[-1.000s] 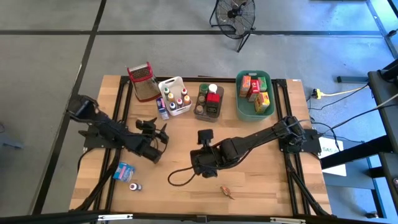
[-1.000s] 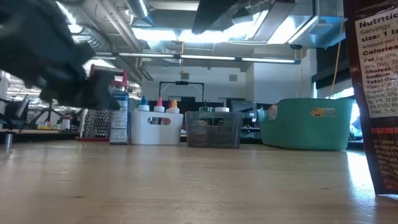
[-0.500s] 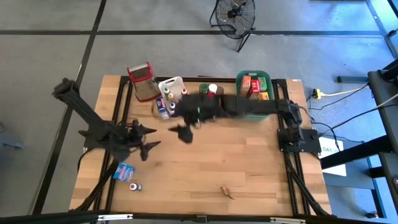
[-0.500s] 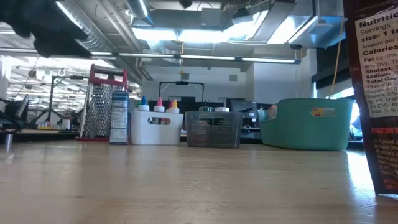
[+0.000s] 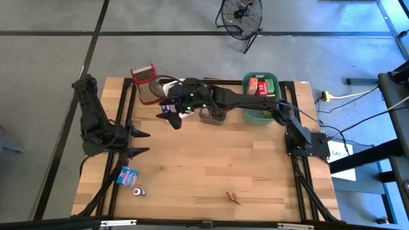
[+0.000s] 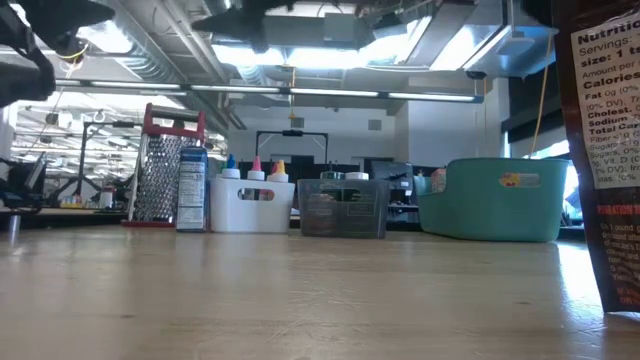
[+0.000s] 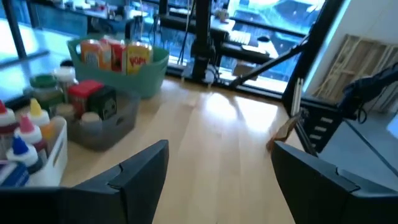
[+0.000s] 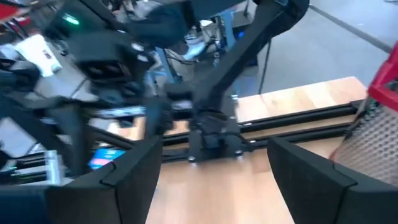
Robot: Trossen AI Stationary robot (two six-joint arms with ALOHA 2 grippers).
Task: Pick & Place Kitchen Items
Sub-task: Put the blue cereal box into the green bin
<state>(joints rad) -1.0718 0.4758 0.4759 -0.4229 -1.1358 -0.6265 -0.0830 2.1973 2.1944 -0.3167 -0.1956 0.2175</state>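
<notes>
Evidently between picks: right end effector [image 5: 171, 118], released and empty, hovers near the white tub [image 5: 181, 97] at twelve o'clock; left end effector [image 5: 139, 142] waits released at nine. Next, choose an item.

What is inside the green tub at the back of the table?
The green tub holds small boxes: red and orange ones at its back, and a yellow one shows in the left wrist view. The right arm crosses above the tub and covers its front part.
</notes>
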